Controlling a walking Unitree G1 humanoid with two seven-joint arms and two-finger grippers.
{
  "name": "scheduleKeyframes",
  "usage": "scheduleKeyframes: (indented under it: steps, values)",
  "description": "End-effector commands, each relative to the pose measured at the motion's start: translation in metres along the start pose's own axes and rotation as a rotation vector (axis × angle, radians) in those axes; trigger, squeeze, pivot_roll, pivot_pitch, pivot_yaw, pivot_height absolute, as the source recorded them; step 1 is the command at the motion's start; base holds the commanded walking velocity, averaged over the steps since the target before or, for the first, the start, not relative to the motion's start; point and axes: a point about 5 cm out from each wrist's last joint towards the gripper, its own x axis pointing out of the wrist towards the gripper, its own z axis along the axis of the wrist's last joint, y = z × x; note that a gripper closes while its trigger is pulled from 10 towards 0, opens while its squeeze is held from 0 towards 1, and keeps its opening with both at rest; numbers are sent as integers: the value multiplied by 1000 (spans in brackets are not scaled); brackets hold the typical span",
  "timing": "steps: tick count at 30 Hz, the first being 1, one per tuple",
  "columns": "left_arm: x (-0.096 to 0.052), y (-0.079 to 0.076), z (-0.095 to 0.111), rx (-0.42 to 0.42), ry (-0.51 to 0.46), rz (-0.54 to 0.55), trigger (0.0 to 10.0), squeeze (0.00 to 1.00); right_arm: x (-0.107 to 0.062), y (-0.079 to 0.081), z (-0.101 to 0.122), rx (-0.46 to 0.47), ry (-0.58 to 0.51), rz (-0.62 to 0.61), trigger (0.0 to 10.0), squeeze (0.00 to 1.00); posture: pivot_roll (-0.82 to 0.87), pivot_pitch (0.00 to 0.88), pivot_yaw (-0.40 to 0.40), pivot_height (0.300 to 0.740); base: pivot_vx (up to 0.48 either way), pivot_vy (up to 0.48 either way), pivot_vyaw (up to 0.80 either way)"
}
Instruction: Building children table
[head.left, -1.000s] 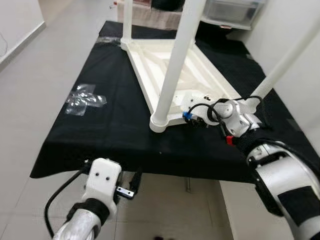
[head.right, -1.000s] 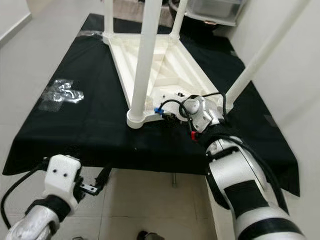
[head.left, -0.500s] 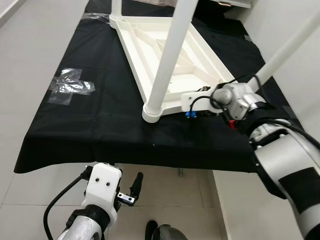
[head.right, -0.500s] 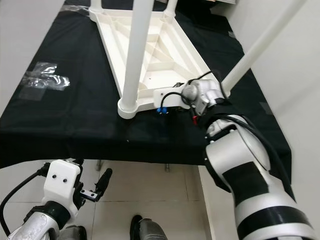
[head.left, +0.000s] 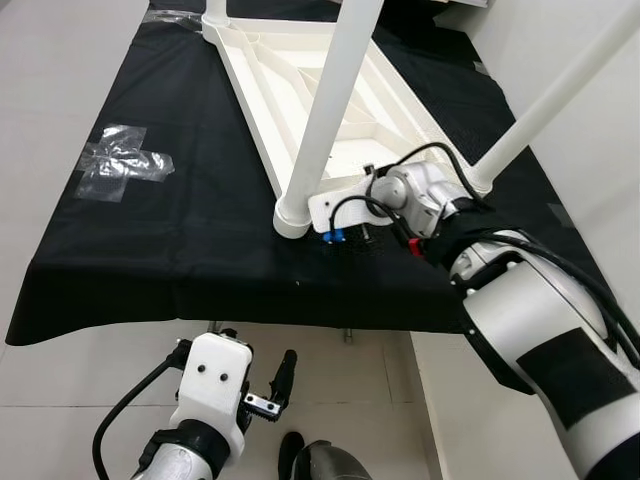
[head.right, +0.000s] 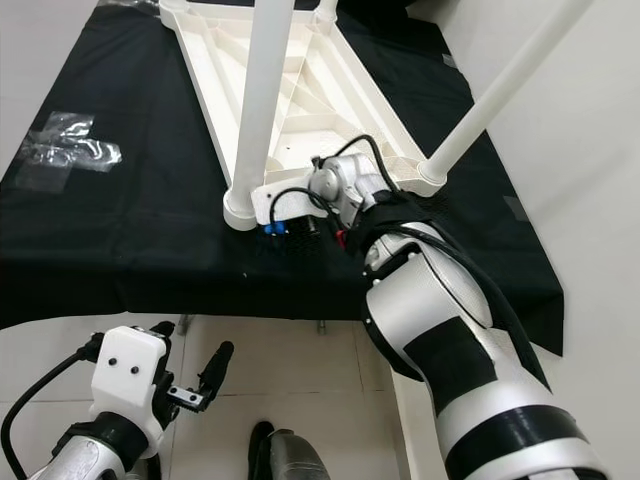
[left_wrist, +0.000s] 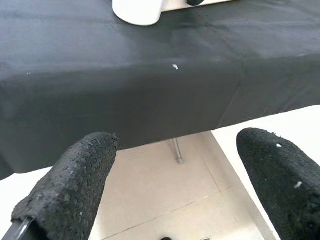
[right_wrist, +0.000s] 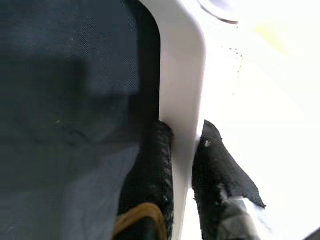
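A white children's table (head.left: 300, 70) lies upside down on a black cloth (head.left: 170, 230), its legs pointing up. The near leg (head.left: 325, 110) rises from the front corner, and another leg (head.left: 560, 95) slants up on the right. My right gripper (right_wrist: 182, 132) is shut on the table's near rim (right_wrist: 182, 75), one black finger (right_wrist: 152, 160) on each side of it, just right of the near leg's base (head.left: 292, 218). My left gripper (left_wrist: 175, 150) hangs open below the cloth's front edge over the floor, with nothing between its fingers (left_wrist: 75, 185).
A patch of clear tape (head.left: 120, 165) is stuck on the cloth at the left. Pale floor tiles (head.left: 60, 90) run along the left side and a white wall (head.left: 600, 150) stands close on the right. A dark rounded shape (head.left: 325, 460) shows on the floor below.
The view has shifted, so the camera moved. My right gripper has slid left along the near rim, closer to the near leg's base. My left gripper now hangs lower, below the cloth's edge.
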Motion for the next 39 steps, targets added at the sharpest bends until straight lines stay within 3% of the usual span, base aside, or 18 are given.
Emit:
scheduleKeyframes:
  steps: [1,2,4,11,14,18,23,26,27,32,33,36,37,38,39]
  values:
    - [-1,-3,-2,-7,18,3,10000,0,11,16,11,35,-84,94,0,0,20,273,-283,740,0,0,0]
    - [-1,-3,-2,-7,18,3,10000,0,11,16,11,35,-84,94,0,0,20,273,-283,740,0,0,0]
    - [1,-3,-1,-6,11,3,10000,0,9,12,27,114,-204,139,0,0,11,266,-279,740,0,0,0]
    - [4,-3,-1,-3,4,4,10000,0,7,9,38,182,-297,171,0,0,10,258,-280,740,0,0,0]
    - [10,-1,1,6,-12,9,10000,0,-5,-6,72,285,-537,243,0,0,8,242,-271,740,0,0,0]
    - [11,-1,2,10,-20,10,10000,0,-7,-10,85,313,-596,252,0,0,3,237,-271,740,0,0,0]
    - [21,-1,5,26,-42,2,10000,0,-5,-19,138,481,-721,167,0,0,16,211,-254,740,0,0,0]
    - [22,0,5,36,-45,0,10000,0,-3,-21,151,527,-746,103,0,0,25,207,-257,740,0,0,0]
    - [22,1,5,41,-45,4,10000,0,-2,-21,152,552,-751,79,10000,0,30,204,-255,740,0,0,0]
    - [22,5,3,48,-40,13,10000,0,-2,-25,143,638,-740,48,10000,31,27,198,-254,740,0,0,0]
    - [23,4,3,46,-37,11,10000,0,-6,-29,132,646,-751,42,10000,1000,27,197,-253,740,0,0,0]
    - [24,4,2,45,-36,9,10000,0,-8,-31,127,646,-752,39,10000,1000,29,189,-250,740,0,0,0]
    - [25,4,1,44,-35,7,10000,0,-10,-33,121,652,-752,33,10000,816,28,187,-248,740,0,0,0]
    - [27,5,0,44,-34,4,10000,0,-13,-37,112,663,-741,6,10000,0,26,182,-242,740,0,0,0]
    - [27,5,0,44,-34,4,10000,0,-13,-37,112,663,-741,6,10000,0,26,182,-242,740,0,0,0]
